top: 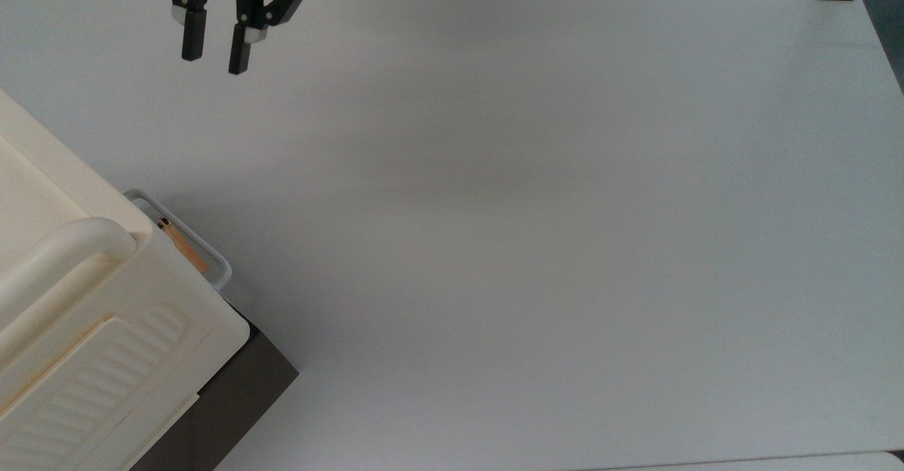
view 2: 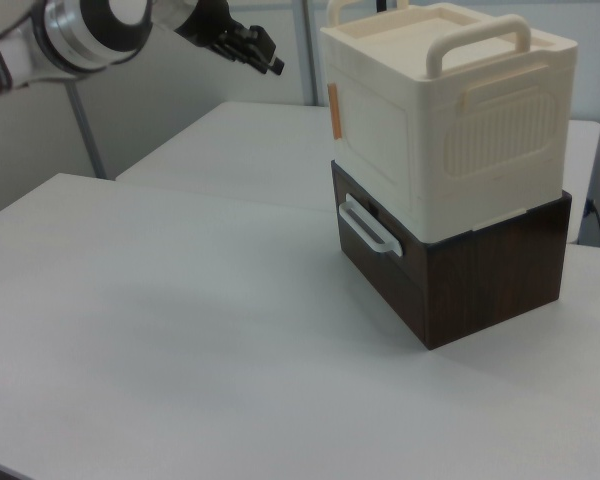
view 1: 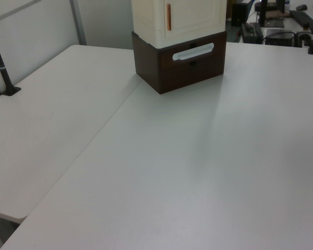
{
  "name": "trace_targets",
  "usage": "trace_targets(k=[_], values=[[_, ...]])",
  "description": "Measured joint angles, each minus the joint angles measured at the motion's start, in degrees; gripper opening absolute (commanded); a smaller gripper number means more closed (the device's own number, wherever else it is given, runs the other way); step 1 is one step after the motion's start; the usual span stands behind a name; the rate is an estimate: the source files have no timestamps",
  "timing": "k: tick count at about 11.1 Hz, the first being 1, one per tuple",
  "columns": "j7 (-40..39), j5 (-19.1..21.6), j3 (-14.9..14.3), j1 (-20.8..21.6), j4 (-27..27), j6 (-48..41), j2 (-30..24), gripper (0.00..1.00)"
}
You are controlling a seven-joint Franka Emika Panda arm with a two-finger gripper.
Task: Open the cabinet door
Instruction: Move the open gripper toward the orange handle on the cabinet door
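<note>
Plainly, the cabinet door [view 2: 372, 150] sits flush in the front face of the cabinet [view 2: 450, 110], with its tan handle [view 2: 334, 112] standing upright along the edge nearest the right view's left; the same door [view 1: 195, 14] faces the camera in the left view, its handle [view 1: 168, 17] a thin orange strip. The cabinet rests on a dark brown base [view 2: 460, 275] that carries a pale bar-shaped pull [view 2: 368, 229], and in the top view it fills the lower left corner [top: 92, 316], its thick rounded bar handle [top: 63, 252] arching over the top and a ribbed panel [top: 85, 379] on its side. Well apart from all this, the gripper [top: 215, 51] hangs above the white table [top: 537, 231] near the far edge of the top view, its two black fingers [top: 192, 39] pointing down the picture with a clear gap between them and nothing held in that gap. The door handle lies far below the jaws in the top view and slightly toward the top view's left, with bare tabletop between. In the right view the gripper [view 2: 263, 55] appears high at the upper left, to the left of the cabinet's top edge and seemingly level with it, though how far it stands from the door is hard to judge there.
</note>
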Motion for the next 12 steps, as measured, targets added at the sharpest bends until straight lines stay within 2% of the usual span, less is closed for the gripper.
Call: trace_targets(k=[1,2,5,7,10,12], values=[[5.8,-5.3,0.2,0.1,-0.4,4.2,1.3,0.42],[8.8,-8.8,0.2,0.1,-0.9,7.1,2.1,0.46],[10.3,-13.9,0.2,0.1,-4.1,14.4,3.2,0.61],[13.5,-18.3,0.2,0.1,-5.2,16.1,4.6,0.61],[27.5,-31.4,0.2,0.0,-5.3,19.7,8.4,0.55],[34.5,-36.2,-0.1,-0.2,-4.4,20.6,10.2,0.51]])
